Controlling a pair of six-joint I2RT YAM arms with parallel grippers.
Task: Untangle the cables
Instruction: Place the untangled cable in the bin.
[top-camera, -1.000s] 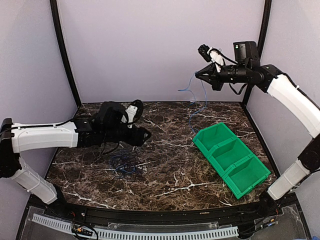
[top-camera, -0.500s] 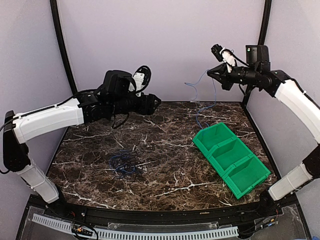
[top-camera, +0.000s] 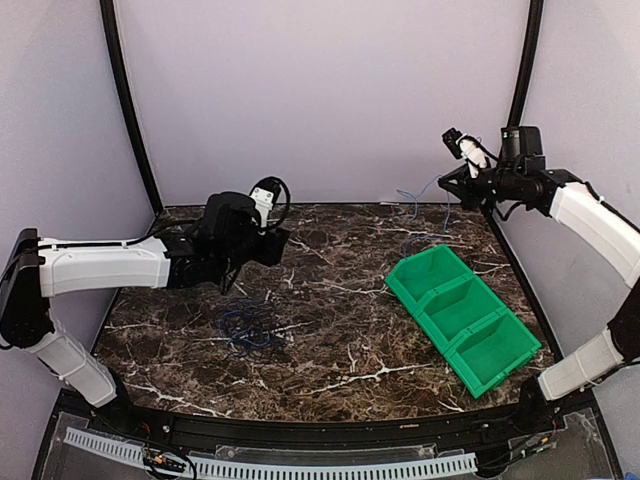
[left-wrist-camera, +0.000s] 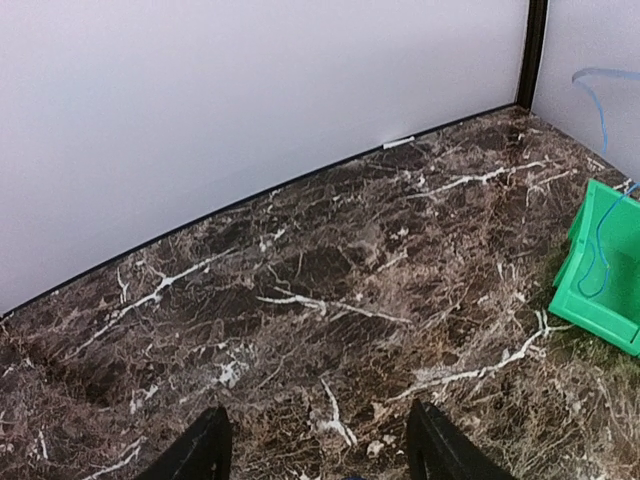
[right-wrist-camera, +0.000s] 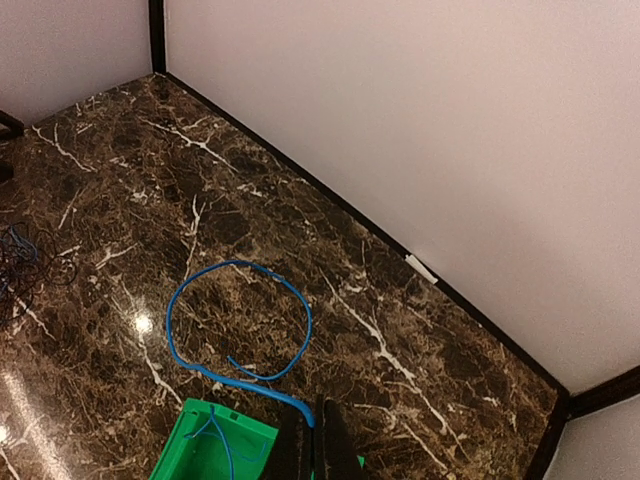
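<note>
Cord is the stuff of this job: thin, light and limp, so it is going to sag, spring back into coils and snag on itself rather than hold any shape. The blue cable is hanging at the back right, pinched between the right fingers, which are closed together on it. Its lower run is curling into a loop and trailing into the far compartment of the green bin; whether that loop is resting on the counter I cannot tell. The remaining cables are lying in a small dark knot at the front left, well apart from the bin.

The left fingers are standing apart and empty, hovering above the counter behind that knot. The best hold there is probably a single outer strand or a free end – grabbing the middle would likely lift the whole clump, and a smooth jacket may slip under a light pinch.

Room is looking generous: bare marble is stretching between knot and bin. The back wall and corner post are crowding the right arm, and the bin's rim may catch the dangling cord.
</note>
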